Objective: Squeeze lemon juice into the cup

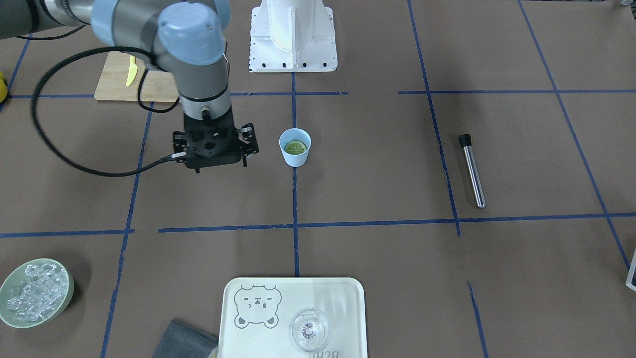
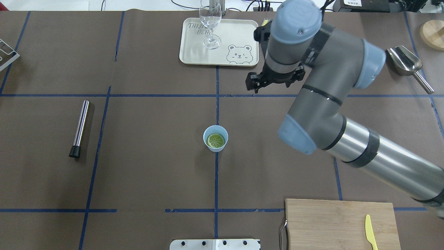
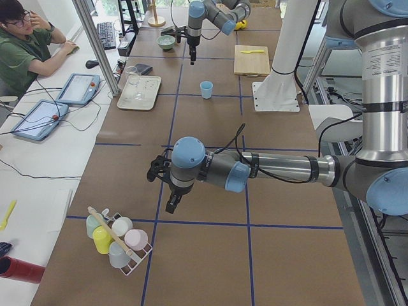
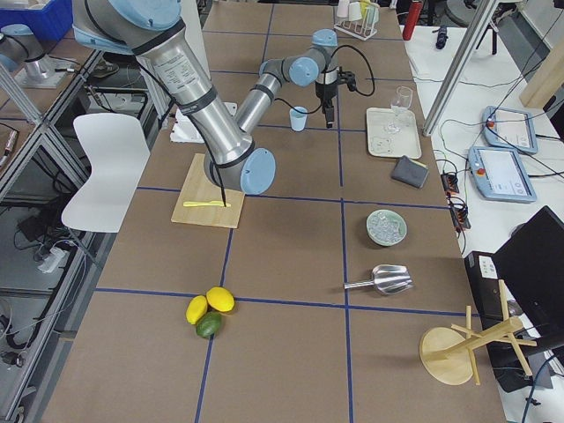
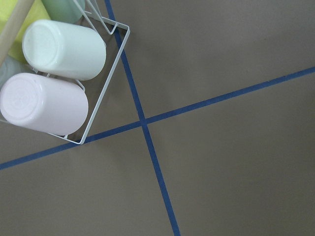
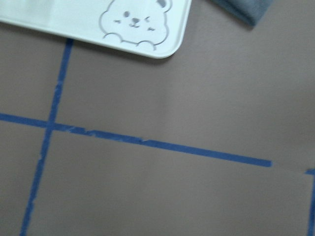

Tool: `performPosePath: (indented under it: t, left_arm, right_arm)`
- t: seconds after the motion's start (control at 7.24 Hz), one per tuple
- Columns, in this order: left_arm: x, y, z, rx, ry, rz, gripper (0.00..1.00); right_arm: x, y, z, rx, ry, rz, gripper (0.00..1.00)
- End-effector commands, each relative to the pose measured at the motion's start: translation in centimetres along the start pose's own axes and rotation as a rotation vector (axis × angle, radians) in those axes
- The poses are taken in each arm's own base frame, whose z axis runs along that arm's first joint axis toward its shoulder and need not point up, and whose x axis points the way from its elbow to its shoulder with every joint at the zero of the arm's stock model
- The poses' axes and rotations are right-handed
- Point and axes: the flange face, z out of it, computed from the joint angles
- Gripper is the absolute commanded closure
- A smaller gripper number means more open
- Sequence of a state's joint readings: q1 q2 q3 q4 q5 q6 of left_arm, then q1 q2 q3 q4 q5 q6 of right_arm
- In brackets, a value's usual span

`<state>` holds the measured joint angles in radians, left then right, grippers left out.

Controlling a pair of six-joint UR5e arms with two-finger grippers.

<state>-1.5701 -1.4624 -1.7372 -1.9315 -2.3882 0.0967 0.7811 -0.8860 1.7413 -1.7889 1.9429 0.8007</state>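
The lemon [image 2: 215, 140] is sitting cut face up inside the cup [image 2: 215, 128] at mid-worktop [image 2: 156, 156]. In the overhead view it is lying toward 7 o'clock from the nearer right gripper [image 1: 214, 148], which is hovering well apart; its fingers are apart.

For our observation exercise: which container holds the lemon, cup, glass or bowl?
The blue cup: the lemon lies inside. The glass looks empty; the bowl holds ice.
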Motion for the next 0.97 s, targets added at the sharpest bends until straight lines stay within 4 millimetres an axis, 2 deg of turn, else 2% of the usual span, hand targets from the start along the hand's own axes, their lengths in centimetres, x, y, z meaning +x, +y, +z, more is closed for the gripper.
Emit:
performPosePath:
  t: [0.0, 0.14, 0.28, 0.41, 0.55, 0.69, 0.83]
  left_arm:
    - [0.9, -3.7, -0.9, 0.196, -0.015, 0.21, 0.0]
    - [0.0, -5.8, -0.3, 0.239, -0.011, 0.25, 0.0]
    - [0.6, -7.5, -0.4, 0.249, 0.001, 0.176, 0.0]
    - [3.3, -10.0, 0.6, 0.25, 0.032, 0.131, 0.0]
    - [7.3, -11.4, 2.2, 0.231, 0.072, 0.175, 0.0]
    - [12.3, -11.6, 6.9, 0.154, 0.147, 0.173, 0.0]
    - [15.0, -12.6, 8.3, 0.147, 0.148, 0.118, 0.0]
  right_arm:
    - [11.8, -2.3, -0.7, -0.021, 0.014, -0.014, 0.0]
    - [16.6, -2.0, -0.3, -0.045, 0.017, -0.056, 0.0]
    - [22.4, -0.9, -0.5, -0.067, 0.015, -0.132, 0.0]
    - [30.0, 0.7, -1.1, -0.102, -0.031, -0.141, 0.0]
    - [37.8, 4.0, -0.8, -0.144, -0.071, -0.024, 0.0]
    - [44.5, 7.6, -0.5, -0.162, -0.048, 0.072, 0.0]
    - [50.0, 10.9, -0.4, -0.139, -0.039, 0.047, 0.0]
